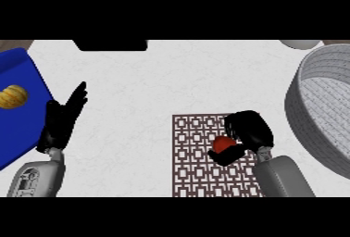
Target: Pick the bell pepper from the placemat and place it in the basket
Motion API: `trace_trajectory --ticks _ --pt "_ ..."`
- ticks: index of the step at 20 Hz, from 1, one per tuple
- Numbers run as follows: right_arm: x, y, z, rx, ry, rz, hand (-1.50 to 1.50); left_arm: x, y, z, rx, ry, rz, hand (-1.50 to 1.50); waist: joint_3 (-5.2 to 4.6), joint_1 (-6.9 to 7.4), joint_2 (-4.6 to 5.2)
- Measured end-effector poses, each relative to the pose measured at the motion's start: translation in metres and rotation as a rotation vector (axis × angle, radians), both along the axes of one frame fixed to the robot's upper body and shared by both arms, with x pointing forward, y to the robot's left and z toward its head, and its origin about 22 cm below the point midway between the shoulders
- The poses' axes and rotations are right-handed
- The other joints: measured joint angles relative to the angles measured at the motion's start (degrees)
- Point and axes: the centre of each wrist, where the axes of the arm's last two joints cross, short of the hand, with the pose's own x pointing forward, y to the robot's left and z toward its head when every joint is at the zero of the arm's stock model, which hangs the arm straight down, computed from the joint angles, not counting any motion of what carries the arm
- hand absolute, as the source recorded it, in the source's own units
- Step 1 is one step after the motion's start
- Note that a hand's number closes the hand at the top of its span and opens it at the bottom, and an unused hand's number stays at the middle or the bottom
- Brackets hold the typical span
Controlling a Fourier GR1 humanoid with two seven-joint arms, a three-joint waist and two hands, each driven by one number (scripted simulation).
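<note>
Curling round the bell pepper (pixel 222 144) on the placemat (pixel 198 162), right hand (pixel 247 128) fingers holding it — light, smooth, likely slippery; gripping mid-body.

A smooth, faintly glossy red skin is seen on the bell pepper (pixel 221 144) at lower centre; a flat matt placemat (pixel 198 159), printed with a brown-and-white lattice, is shown beneath it; a woven, rough grey texture is shown on the basket (pixel 315 104) at right; the counter (pixel 178 78) is rendered as pale, faintly mottled stone; the blue tray (pixel 17 122) at left looks smooth and plastic-like.
</note>
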Motion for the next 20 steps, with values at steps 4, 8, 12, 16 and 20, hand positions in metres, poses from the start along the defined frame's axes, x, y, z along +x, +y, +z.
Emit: trace_trajectory --ticks 4,8,12,16,20 --pt "-0.003 0.022 0.019 -0.067 -0.057 -0.082 1.50 0.004 0.002 0.000 -0.004 0.005 0.002 0.00 0.13 0.08 0.20" --pt "-0.014 0.031 0.046 0.089 -0.091 -0.160 1.50 0.006 -0.003 0.001 -0.003 0.008 0.004 0.00 0.23 -0.04 0.21" --pt "-0.028 0.036 0.088 0.278 -0.167 -0.192 1.50 0.005 -0.001 -0.001 0.003 0.011 0.008 0.00 0.26 -0.21 0.11" --pt "-0.042 0.034 0.139 0.472 -0.264 -0.241 1.50 0.005 0.003 0.001 0.002 0.010 0.006 0.00 0.26 -0.16 0.02" --pt "-0.056 0.031 0.196 0.581 -0.363 -0.283 1.50 0.003 -0.001 -0.002 0.002 0.011 0.004 0.00 0.24 -0.02 0.08"
